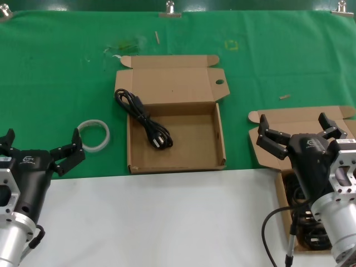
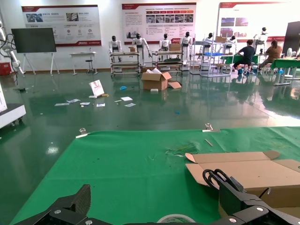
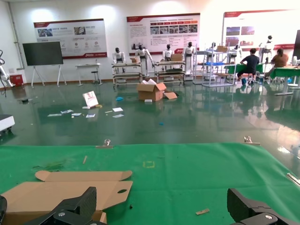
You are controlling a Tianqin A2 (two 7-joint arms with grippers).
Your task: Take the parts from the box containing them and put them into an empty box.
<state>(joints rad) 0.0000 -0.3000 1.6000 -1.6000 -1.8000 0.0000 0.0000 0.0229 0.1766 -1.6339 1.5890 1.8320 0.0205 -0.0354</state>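
Observation:
The box with the round hole in its lid tab (image 1: 177, 146) lies open at the table's middle, with one black power cord (image 1: 143, 118) in its left part. The cord (image 2: 216, 178) and that box's lid (image 2: 253, 171) also show in the left wrist view, and the lid (image 3: 70, 187) shows in the right wrist view. The other box (image 1: 303, 119) lies open at the right edge, with black cords (image 1: 303, 223) inside, mostly hidden by my right arm. My right gripper (image 1: 297, 132) hovers open and empty above that box. My left gripper (image 1: 40, 146) is open and empty at the near left.
A white translucent ring (image 1: 93, 135) lies on the green cloth just left of the middle box, close to my left gripper. A small wood chip (image 1: 284, 97) lies behind the right box. A white table strip (image 1: 167, 222) runs along the front.

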